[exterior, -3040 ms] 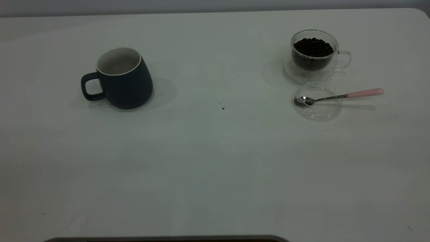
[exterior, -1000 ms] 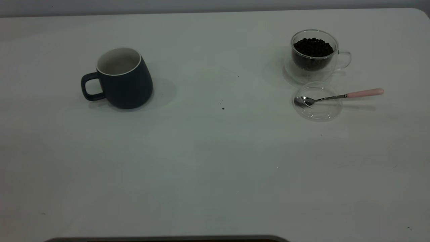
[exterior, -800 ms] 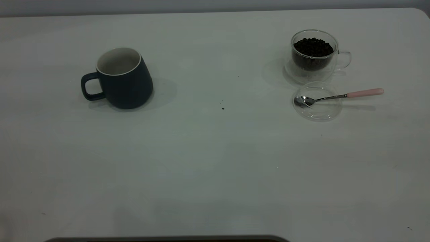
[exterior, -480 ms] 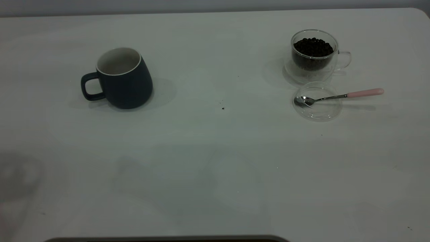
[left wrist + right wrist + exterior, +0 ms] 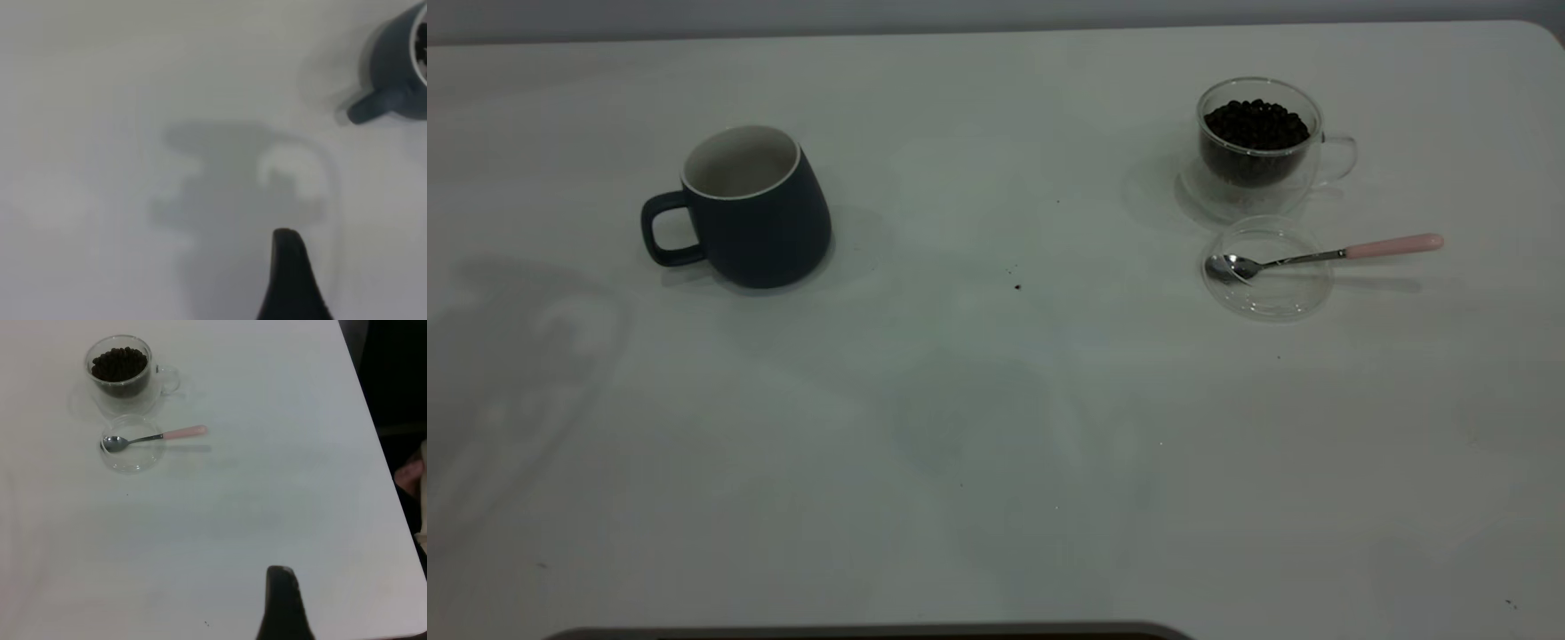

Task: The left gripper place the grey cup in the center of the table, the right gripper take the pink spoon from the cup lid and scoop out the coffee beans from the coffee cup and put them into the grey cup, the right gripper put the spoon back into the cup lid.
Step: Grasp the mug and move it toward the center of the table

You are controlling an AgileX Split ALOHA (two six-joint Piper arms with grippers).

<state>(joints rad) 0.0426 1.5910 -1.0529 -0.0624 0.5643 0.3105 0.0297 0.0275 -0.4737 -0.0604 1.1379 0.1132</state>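
Note:
The grey cup point(image 5: 760, 222) stands upright at the table's left, handle pointing left; it also shows in the left wrist view point(image 5: 400, 73). The glass coffee cup point(image 5: 1258, 147) full of beans stands at the back right. In front of it lies the clear cup lid point(image 5: 1267, 289), with the pink-handled spoon point(image 5: 1316, 256) resting in it, handle to the right. Neither gripper shows in the exterior view. My left gripper point(image 5: 290, 280) hovers above bare table some way from the grey cup. My right gripper point(image 5: 283, 607) hovers near the table's right edge, far from the spoon point(image 5: 157, 437), lid point(image 5: 133, 457) and coffee cup point(image 5: 120, 377).
A few dark crumbs point(image 5: 1017, 286) lie near the table's middle. The table's right edge point(image 5: 387, 473) runs close to my right gripper. A dark bar point(image 5: 871, 633) lies along the front edge.
A shadow of the left arm has appeared on the table's left side and spread towards the grey cup. The cup, lid, spoon and coffee cup have not moved.

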